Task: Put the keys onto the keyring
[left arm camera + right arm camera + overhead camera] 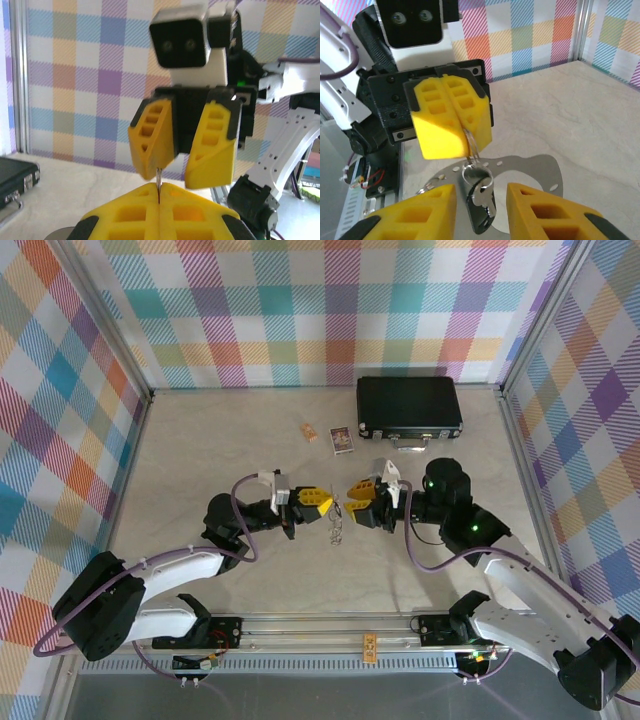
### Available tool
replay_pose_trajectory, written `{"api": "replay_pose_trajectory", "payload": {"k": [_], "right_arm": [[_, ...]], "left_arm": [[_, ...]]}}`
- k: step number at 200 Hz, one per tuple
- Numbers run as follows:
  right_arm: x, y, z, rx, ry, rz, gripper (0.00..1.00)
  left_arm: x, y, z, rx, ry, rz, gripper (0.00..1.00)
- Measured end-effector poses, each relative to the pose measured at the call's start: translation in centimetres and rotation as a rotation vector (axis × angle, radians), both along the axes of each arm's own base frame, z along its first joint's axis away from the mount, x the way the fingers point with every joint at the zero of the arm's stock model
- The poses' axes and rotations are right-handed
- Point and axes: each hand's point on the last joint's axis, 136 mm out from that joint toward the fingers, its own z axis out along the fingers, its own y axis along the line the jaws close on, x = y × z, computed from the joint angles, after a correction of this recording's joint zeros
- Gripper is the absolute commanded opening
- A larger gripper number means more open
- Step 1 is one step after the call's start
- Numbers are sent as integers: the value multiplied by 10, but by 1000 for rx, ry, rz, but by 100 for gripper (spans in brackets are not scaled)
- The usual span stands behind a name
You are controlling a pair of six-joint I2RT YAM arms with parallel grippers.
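Note:
My left gripper [322, 503] is shut on a thin wire keyring [473, 144], which sticks up edge-on between its yellow fingers [159, 186]. From that ring hangs a second ring carrying a silver key and a black-headed key [482, 197], dangling above the table [335, 528]. My right gripper [353, 506] faces the left one, open. Its fingers [420, 212] stand just short of the hanging keys without touching them. In the left wrist view the right gripper [182, 172] has one finger just above the ring's edge.
A grey metal plate with holes [542, 167] shows behind the keys in the right wrist view. A black case [409, 407] sits at the back right, with a small card [342, 439] and an orange piece [310, 431] to the left of it. Checked walls enclose the table.

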Motion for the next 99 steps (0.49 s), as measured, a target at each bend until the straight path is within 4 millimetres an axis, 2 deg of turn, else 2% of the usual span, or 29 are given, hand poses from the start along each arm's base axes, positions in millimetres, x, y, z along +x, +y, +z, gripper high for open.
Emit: {"api": "replay_pose_trajectory", "payload": {"k": [53,99], "right_arm": [[5,6,11,69,-3,2,33],[8,13,7,80,26,31,31]], "left_arm": [[-4,1,9,-34,-11,-5,0],[-3,1,10,-38,-10,-3,0]]}}
